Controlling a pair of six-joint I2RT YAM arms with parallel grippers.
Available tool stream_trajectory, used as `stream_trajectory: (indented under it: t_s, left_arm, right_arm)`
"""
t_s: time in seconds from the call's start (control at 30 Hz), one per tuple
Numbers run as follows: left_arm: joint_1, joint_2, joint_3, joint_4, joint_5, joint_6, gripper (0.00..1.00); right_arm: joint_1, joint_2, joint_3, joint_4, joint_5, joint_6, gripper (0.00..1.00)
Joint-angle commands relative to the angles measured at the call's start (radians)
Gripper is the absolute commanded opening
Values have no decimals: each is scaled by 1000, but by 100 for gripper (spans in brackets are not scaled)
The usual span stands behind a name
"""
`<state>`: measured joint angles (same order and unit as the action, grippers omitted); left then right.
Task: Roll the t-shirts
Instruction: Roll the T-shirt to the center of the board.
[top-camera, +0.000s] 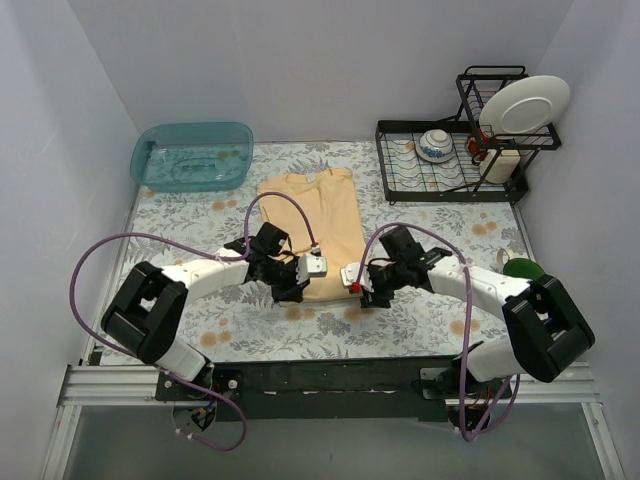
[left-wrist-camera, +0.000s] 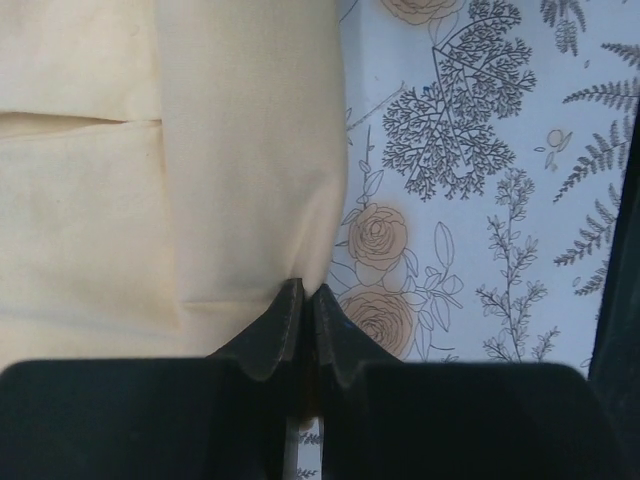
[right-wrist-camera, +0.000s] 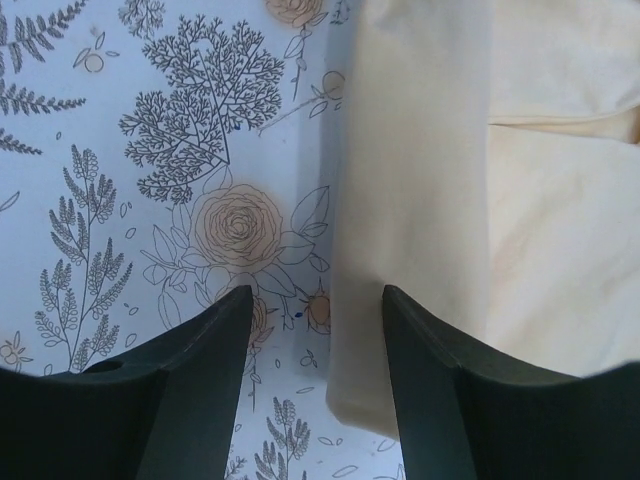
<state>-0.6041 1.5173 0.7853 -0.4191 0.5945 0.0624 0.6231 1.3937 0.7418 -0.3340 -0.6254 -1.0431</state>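
Note:
A pale yellow-beige t-shirt (top-camera: 322, 215) lies folded into a long strip on the floral table cover, running from the middle toward the near edge. My left gripper (top-camera: 298, 291) is at the strip's near left corner; in the left wrist view the gripper (left-wrist-camera: 303, 291) is shut, pinching the shirt's (left-wrist-camera: 150, 180) edge between its tips. My right gripper (top-camera: 363, 291) is at the near right corner; in the right wrist view the gripper (right-wrist-camera: 315, 297) is open and empty, its jaws straddling the shirt's (right-wrist-camera: 520, 200) side edge and near corner.
A teal plastic tub (top-camera: 192, 156) stands at the back left. A black dish rack (top-camera: 450, 165) at the back right holds a white plate (top-camera: 525, 103) and a bowl (top-camera: 436, 145). A green cup (top-camera: 522, 268) sits by the right arm.

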Motion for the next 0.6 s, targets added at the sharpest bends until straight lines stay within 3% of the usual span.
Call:
stream_trajectory:
  t_s: [0.0,0.57]
  left_arm:
    - [15,11,35,-112,117,-27,0]
    - [142,161,178,-256,257,-10,0]
  right_arm:
    - [36,-47,-56,202,88,-54,63]
    - [84,-53,-151,268,82,-139,63]
